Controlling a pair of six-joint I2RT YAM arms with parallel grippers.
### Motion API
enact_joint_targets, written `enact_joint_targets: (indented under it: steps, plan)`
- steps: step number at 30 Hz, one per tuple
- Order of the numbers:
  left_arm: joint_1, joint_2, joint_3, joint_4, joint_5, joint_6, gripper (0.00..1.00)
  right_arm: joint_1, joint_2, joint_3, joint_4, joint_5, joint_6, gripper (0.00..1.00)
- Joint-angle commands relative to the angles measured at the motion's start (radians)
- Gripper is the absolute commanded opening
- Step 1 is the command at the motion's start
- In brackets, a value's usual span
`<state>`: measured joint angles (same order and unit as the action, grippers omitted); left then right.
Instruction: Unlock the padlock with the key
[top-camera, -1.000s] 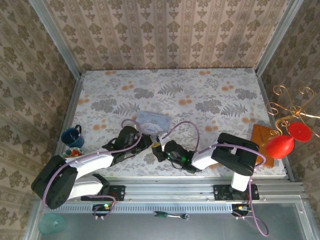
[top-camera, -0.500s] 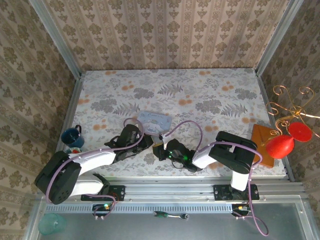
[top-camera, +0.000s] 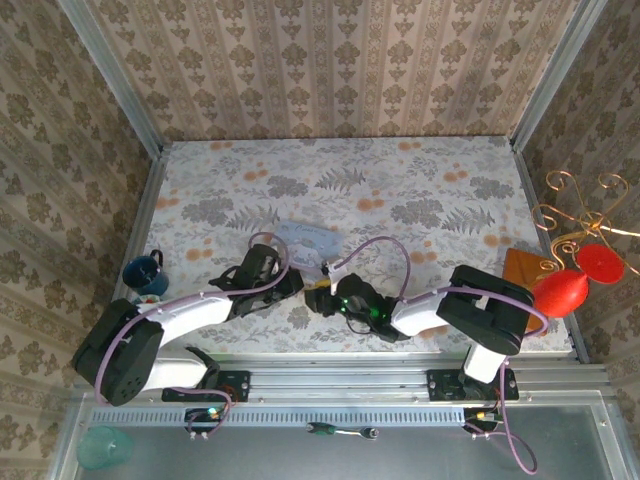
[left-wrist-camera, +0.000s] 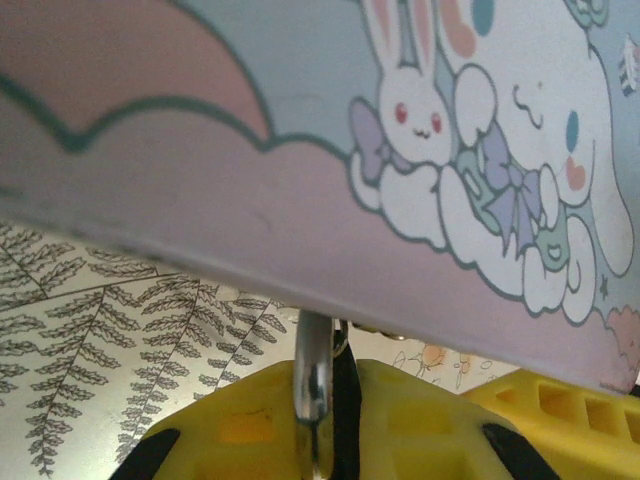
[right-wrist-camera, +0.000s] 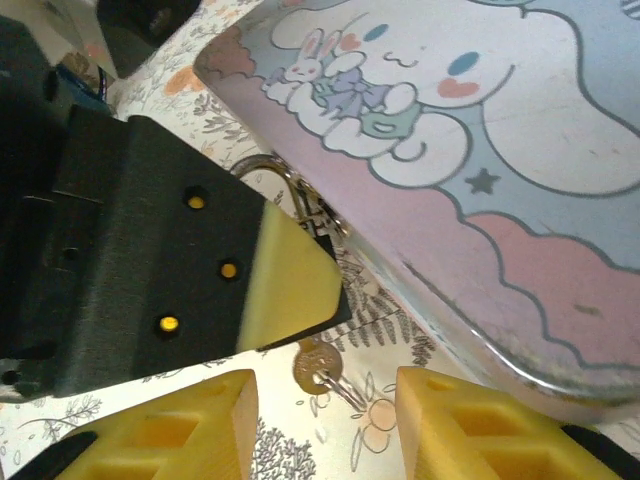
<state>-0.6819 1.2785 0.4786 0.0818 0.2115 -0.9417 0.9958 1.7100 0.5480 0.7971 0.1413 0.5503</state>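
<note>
Obs.: cartoon tin (right-wrist-camera: 480, 150), pastel blue and pink, lies on the floral bench (top-camera: 420, 180), about midway between its front and back edges and about mid-width. Both arms reach in to the tin's near side.

Left hand (top-camera: 291, 283): yellow fingers (left-wrist-camera: 240, 430) pressed together, pinching the padlock (left-wrist-camera: 312, 392). From its wrist camera the bright metal shackle stands upright in the gap between the pads, with a dark sliver just behind it, directly under the tin's pink rim. From the right wrist camera the shackle curves out from behind the left finger and reaches the tin's edge. The lock body is covered by that finger; whether the shackle is latched cannot be told.

Right hand (right-wrist-camera: 322, 400): fingers spread apart, nothing between the pads. It hovers low over the bench just beside the left hand.

Key (right-wrist-camera: 310, 368): small, brassy round head with a thin wire ring attached. It lies flat on the bench between the right hand's two open fingers, touching neither, just beside the tin's wall and below the left finger's tip.
</note>
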Motion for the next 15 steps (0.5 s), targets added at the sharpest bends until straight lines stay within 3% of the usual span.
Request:
enact_joint_targets:
  steps: [1,15]
  plan:
    - [0.003,0.002,0.047,-0.068,-0.001,0.085,0.09,-0.030,-0.005,0.016,-0.090,0.012,0.007,0.42]
    - [-0.084,0.136,0.155,-0.251,-0.117,0.234,0.10,-0.120,-0.046,0.026,-0.134,-0.054,0.031,0.42]
